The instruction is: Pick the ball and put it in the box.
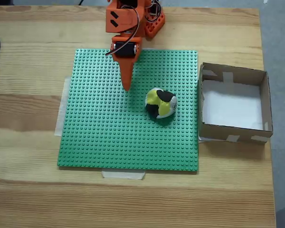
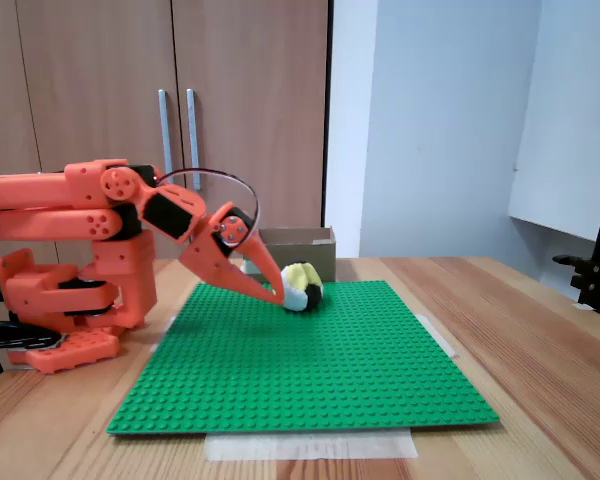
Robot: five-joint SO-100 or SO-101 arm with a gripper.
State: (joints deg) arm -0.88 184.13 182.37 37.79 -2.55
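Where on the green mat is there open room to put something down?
The green mat is bare along its front edge and left side, below the gripper. It is crowded mid-right, where the ball sits near the gripper tip. The box is empty too.

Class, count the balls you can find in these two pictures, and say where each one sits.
1. The ball lies on the green studded baseplate, right of the orange claw in the view from above, and left of the cardboard box. None seems hidden.
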